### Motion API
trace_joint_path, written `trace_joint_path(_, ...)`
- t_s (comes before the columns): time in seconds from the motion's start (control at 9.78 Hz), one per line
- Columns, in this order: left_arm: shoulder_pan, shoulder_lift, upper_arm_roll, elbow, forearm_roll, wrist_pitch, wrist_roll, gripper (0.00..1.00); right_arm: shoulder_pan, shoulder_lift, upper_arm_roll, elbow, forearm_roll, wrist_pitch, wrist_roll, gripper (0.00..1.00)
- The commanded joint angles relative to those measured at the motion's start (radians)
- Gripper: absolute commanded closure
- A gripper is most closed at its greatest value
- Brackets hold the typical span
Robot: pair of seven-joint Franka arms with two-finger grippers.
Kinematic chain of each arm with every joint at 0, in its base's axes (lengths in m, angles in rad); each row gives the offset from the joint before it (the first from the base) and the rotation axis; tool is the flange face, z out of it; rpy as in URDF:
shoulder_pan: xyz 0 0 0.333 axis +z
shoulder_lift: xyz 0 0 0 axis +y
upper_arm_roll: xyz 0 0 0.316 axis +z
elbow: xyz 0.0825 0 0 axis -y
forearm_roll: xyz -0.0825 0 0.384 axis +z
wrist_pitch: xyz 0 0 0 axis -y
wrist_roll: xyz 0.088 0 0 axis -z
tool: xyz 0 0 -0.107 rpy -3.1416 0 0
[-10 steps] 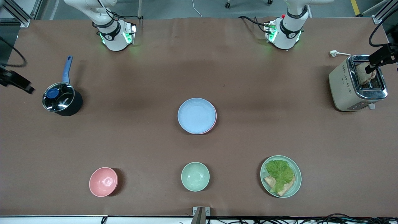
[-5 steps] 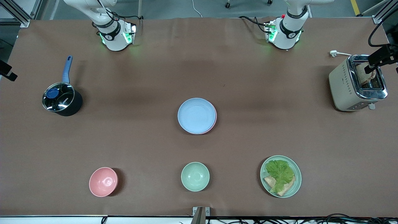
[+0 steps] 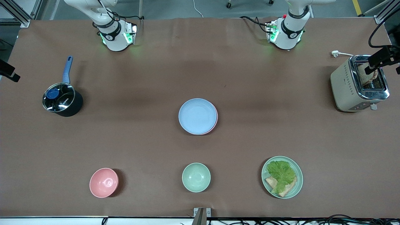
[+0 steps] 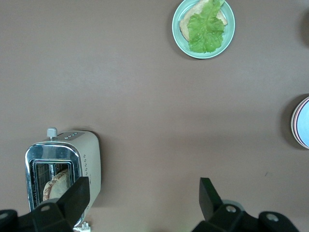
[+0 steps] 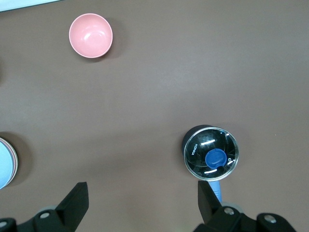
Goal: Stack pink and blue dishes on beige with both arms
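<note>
At the table's middle the pale blue plate (image 3: 197,115) lies on top of the pink plate (image 3: 215,124), of which only a thin rim shows. The beige plate is hidden or out of view. The same stack shows at the edge of the left wrist view as blue plate (image 4: 304,123) and of the right wrist view as blue plate (image 5: 4,165). My left gripper (image 4: 143,195) is open and empty, high over the toaster (image 3: 359,82). My right gripper (image 5: 142,198) is open and empty, high beside the pot (image 3: 62,100), at the table's edge (image 3: 8,72).
A lidded black pot with a blue handle stands toward the right arm's end. The toaster holds a bread slice. Nearest the front camera sit a pink bowl (image 3: 104,182), a mint-green bowl (image 3: 196,177) and a mint-green plate (image 3: 282,177) with lettuce and bread.
My right gripper has drawn back toward the table's edge at the right arm's end. The left gripper and the plates have stayed where they were.
</note>
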Motion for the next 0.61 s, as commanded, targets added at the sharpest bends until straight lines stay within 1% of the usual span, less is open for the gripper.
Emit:
trace_joint_path(0.0, 0.024, -0.003, -0.048, -0.035, 0.003, -0.009, -0.012, 0.0, 0.006, 0.004, 0.004, 0.018, 0.003, -0.016, -0.009, 0.0)
trace_joint_path(0.51, 0.025, -0.003, -0.059, -0.037, 0.003, -0.009, -0.031, 0.0, 0.029, 0.004, 0.002, 0.018, 0.002, -0.011, 0.005, 0.0)
